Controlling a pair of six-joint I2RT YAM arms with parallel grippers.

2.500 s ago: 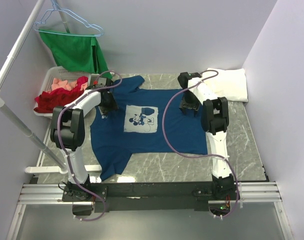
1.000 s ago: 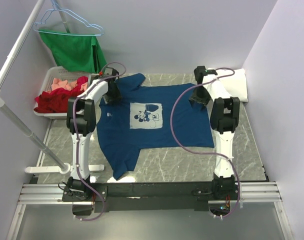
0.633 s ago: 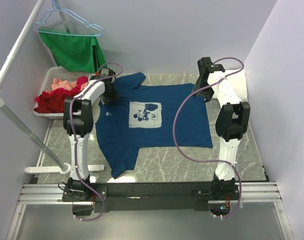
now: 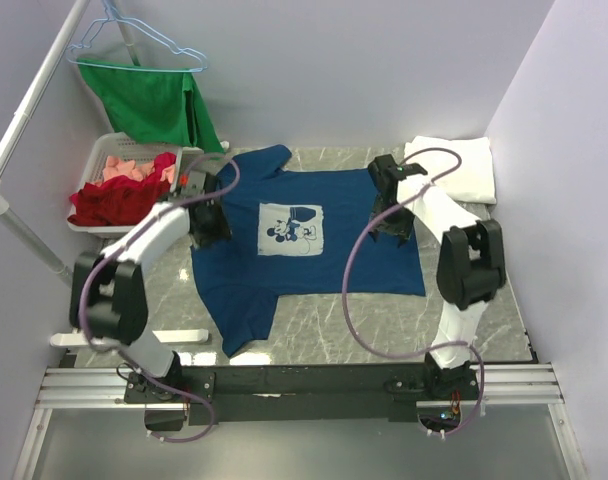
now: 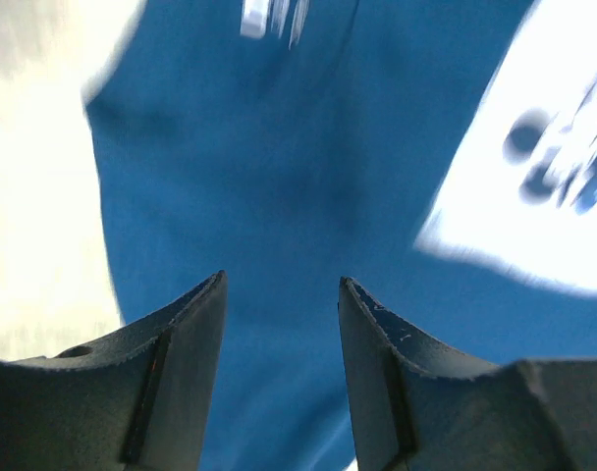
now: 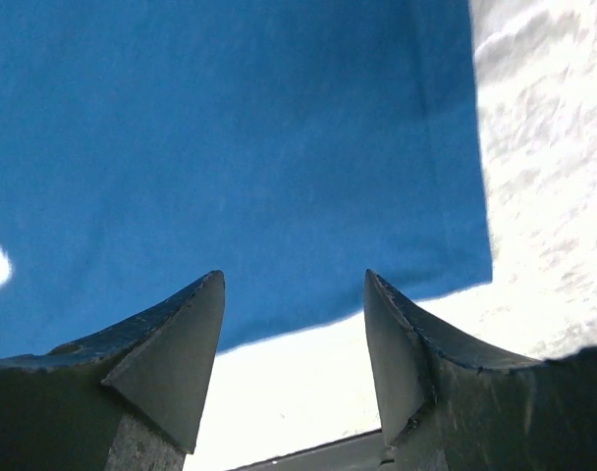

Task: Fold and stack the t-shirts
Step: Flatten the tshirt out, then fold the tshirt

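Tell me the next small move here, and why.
Likely lower both open grippers and pinch the fabric: the left gripper hovers over the navy blue cotton t-shirt beside its white print, the right gripper near its hem corner; it lies spread, unfolded.

Parted tool, blurred navy t-shirt beneath, white print at right

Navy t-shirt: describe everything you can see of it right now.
The navy t-shirt looks like soft cotton, short-sleeved, with a white square cartoon print on the chest. It lies print-up, spread nearly flat on the marble table, collar toward the left arm, hem toward the right, one sleeve pointing far, one near. The left gripper hangs open over the collar area, the right gripper open by the near hem corner; contact is unclear.
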